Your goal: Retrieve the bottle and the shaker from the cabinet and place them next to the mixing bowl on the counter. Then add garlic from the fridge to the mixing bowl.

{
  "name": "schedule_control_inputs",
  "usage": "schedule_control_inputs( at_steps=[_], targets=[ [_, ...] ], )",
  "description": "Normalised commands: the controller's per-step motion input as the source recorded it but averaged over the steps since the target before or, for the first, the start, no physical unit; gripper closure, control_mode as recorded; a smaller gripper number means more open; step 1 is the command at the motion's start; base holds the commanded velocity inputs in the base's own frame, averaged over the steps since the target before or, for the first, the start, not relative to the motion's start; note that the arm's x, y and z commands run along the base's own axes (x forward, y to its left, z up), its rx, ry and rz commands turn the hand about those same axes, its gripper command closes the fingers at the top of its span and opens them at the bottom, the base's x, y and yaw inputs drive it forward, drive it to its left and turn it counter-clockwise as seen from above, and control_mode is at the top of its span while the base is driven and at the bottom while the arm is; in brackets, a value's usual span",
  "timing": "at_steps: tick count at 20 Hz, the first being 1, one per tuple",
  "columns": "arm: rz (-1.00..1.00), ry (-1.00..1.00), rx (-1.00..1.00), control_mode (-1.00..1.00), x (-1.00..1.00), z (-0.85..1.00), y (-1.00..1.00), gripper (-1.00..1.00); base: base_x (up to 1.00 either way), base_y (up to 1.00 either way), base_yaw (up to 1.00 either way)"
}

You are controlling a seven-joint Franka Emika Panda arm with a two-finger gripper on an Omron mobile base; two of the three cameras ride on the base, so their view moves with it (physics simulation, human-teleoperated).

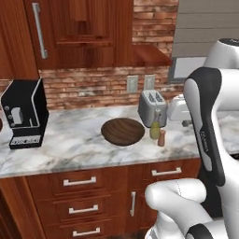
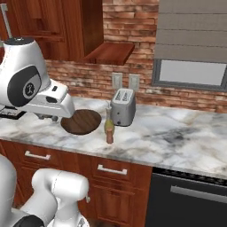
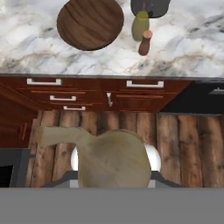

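I've got the garlic [image 3: 111, 159] clamped in the hand [image 3: 111, 181]; in the hand view the pale tan bulb sits right at the bottom between the fingertips, its stalk poking off to the left, with wooden floor boards [image 3: 183, 144] below it and the drawer fronts [image 3: 87, 94] beyond. The hand is clenched on it. The mixing bowl [image 1: 123, 131] sits on the marble desk [image 1: 70, 149], dark brown and shallow, in front of the brick backsplash [image 1: 88, 88]. The bottle [image 1: 154, 130] stands just right of the bowl, in front of the toaster [image 1: 152, 107]. The shaker [image 1: 161, 138] is just beside the bottle, slightly nearer the desk's front edge, upright; I can't tell if they touch. From the right base view the bowl [image 2: 83, 122] is partly covered by my arm's wrist, with the bottle [image 2: 108, 123] and shaker [image 2: 110, 136] lined up left of the toaster [image 2: 123, 106]. The coffee machine [image 1: 24, 114] is at the far left of the desk. The wall cabinet [image 1: 70, 32] hangs above, and the doors in view are shut.
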Motion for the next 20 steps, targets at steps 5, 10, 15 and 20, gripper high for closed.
schedule_control_inputs(
  at_steps=[5,10,15,20],
  targets=[
    [0.0,0.0,0.0,1.0,0.0,0.0,0.0,1.0,0.49,0.14,-0.1],
    [0.0,0.0,0.0,1.0,0.0,0.0,0.0,1.0,0.31,0.44,-0.17],
    [0.0,0.0,0.0,1.0,0.0,0.0,0.0,1.0,0.31,0.45,-0.1],
    [0.0,0.0,0.0,1.0,0.0,0.0,0.0,1.0,0.56,0.02,-0.04]
  ],
)
